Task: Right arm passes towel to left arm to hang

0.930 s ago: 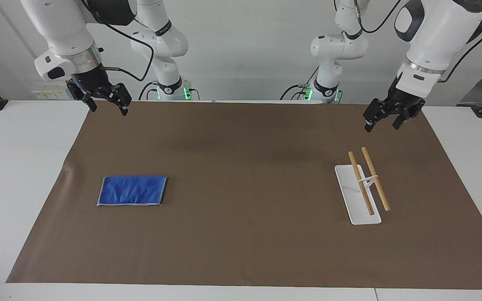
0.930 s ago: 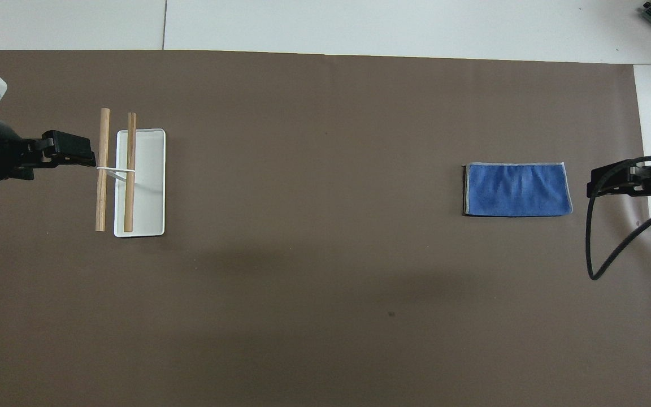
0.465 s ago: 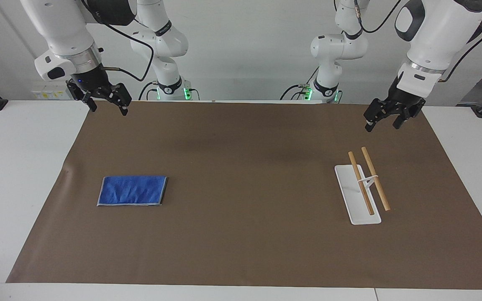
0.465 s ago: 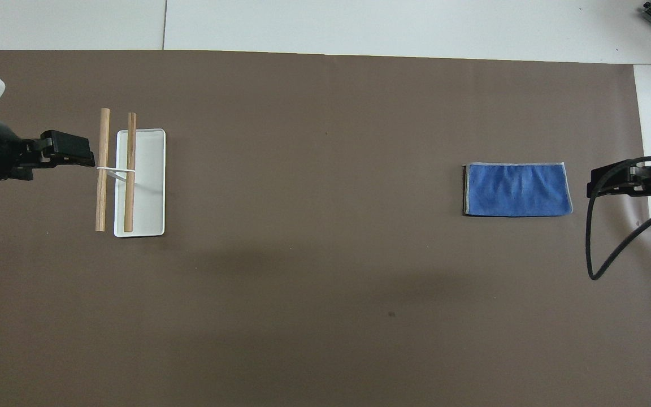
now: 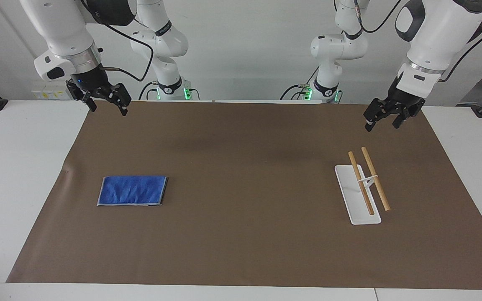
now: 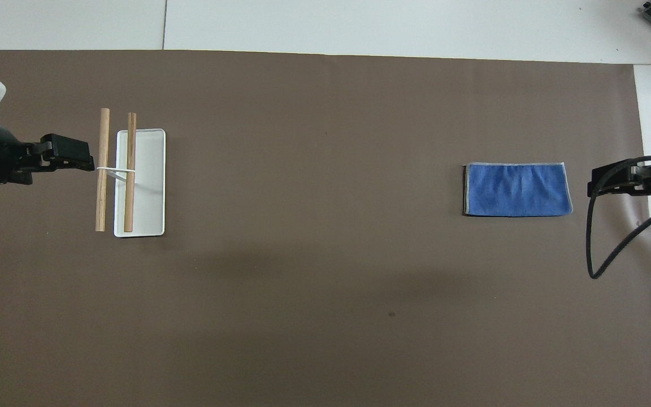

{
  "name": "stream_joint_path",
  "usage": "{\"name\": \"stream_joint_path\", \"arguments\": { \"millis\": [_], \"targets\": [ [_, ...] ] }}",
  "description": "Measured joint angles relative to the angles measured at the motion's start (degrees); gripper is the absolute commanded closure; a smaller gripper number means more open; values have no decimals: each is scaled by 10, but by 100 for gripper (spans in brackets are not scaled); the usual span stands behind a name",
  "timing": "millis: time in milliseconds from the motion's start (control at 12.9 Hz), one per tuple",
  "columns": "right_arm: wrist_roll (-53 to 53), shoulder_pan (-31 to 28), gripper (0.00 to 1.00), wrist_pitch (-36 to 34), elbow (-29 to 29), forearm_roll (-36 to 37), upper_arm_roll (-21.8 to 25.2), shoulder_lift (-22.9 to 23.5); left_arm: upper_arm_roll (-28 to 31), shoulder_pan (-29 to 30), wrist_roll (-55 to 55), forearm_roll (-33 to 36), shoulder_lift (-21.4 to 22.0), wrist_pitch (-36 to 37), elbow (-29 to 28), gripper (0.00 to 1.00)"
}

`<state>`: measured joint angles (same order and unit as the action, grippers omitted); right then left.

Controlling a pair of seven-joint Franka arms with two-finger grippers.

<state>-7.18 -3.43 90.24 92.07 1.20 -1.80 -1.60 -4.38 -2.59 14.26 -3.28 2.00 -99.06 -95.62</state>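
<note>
The towel [image 5: 132,190] [image 6: 517,189], a folded bright-blue cloth with grey edging, lies flat on the brown mat toward the right arm's end of the table. My right gripper [image 5: 108,107] [image 6: 597,187] hangs open and empty over the mat's edge close to the robots, well apart from the towel. My left gripper [image 5: 382,125] [image 6: 79,159] is also open and empty, raised over the mat beside the rack. The rack has a white base [image 5: 347,186] [image 6: 147,186] and two wooden bars [image 5: 375,179] [image 6: 102,169].
A brown mat [image 5: 241,234] [image 6: 314,254] covers most of the white table [image 5: 11,167]. A black cable [image 6: 602,254] loops down from the right wrist. Both arm bases stand at the table's edge nearest the robots.
The left gripper has edged slightly away from the rack. The right gripper, the towel and the rack have not visibly moved.
</note>
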Motion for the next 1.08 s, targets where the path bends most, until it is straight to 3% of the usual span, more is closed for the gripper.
{"name": "stream_joint_path", "arguments": {
  "millis": [620,775,1085],
  "targets": [
    [32,-20,0,157,120,0,3,8,0,0,-10,20,5,24,0,0],
    [57,-30,0,203,153,0,3,28,0,0,-10,20,5,28,0,0],
    [94,-50,0,270,162,0,4,94,0,0,-10,20,5,29,0,0]
  ]
}}
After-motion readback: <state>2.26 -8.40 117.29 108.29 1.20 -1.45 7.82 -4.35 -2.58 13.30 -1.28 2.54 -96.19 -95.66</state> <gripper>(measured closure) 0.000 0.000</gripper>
